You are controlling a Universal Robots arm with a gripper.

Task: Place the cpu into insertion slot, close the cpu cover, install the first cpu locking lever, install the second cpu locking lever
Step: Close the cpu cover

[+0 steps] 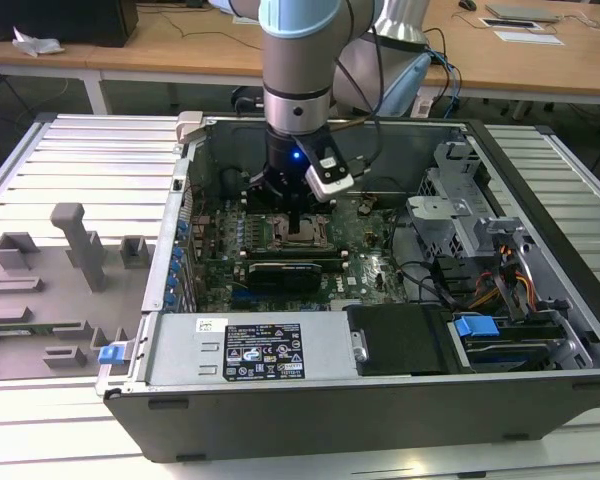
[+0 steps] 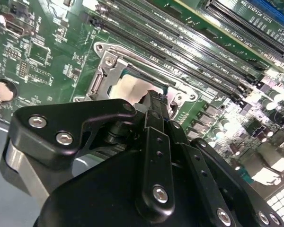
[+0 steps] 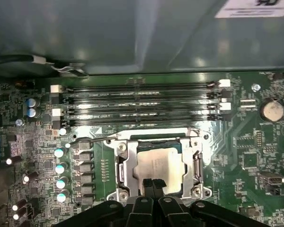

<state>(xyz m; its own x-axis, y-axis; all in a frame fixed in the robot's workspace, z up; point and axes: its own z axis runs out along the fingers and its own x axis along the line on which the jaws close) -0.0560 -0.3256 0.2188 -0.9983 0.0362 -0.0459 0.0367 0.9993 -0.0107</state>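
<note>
**A:** How far along is the job?

**B:** The cpu [image 3: 158, 163] lies flat inside the insertion slot [image 1: 302, 238], its pale metal top facing up, so I judge the first step done.

**A:** And the cpu cover [image 3: 124, 165]?

**B:** In the first wrist view the silvery frame appears to be folded down over the slot, with the cpu's top showing through its window. It looks closed, or very nearly so.

**A:** What about the levers?

**B:** One thin locking lever [image 3: 132, 136] runs along the side of the slot that faces the memory slots [image 3: 142, 101], and it lies low against the green board [image 3: 246, 161]. I cannot tell whether it is hooked under its catch. The side of the slot nearest the gripper is covered by the fingers, so I make no call on a second lever. I would count the two lever steps as not confirmed.

**A:** Where is the gripper [image 3: 152, 185]?

**B:** It is directly over the slot, inside the open computer case [image 1: 540, 200]. Both wrist views show the two fingers pressed together and pinching nothing. Their tips are at the edge of the cpu's top, on the side of the slot away from the memory slots. I cannot make out whether they are touching the metal or hovering just above it.
</note>
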